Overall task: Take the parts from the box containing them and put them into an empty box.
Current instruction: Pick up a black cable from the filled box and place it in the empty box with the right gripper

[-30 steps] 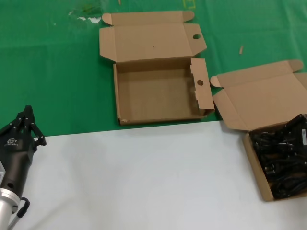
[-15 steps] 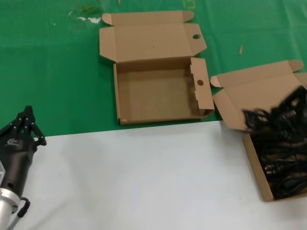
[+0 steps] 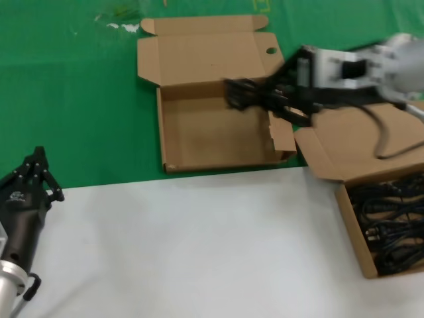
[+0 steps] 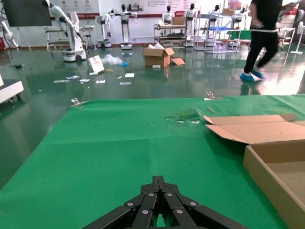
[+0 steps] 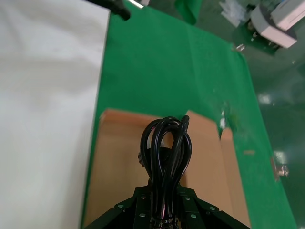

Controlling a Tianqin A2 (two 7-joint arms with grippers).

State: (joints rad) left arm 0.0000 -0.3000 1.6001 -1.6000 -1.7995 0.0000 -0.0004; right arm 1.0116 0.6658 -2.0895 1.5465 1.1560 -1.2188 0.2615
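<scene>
Keep the right claw (image 3: pixel 268 95), pinching one cord bundle (image 3: pixel 246 93), moving until centred over the empty box (image 3: pixel 218 129); then lower and release.

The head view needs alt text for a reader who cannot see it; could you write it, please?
The right gripper holds a bundle of black cord over the empty box. The box of remaining cords sits at right; the left gripper rests at the near left.
</scene>
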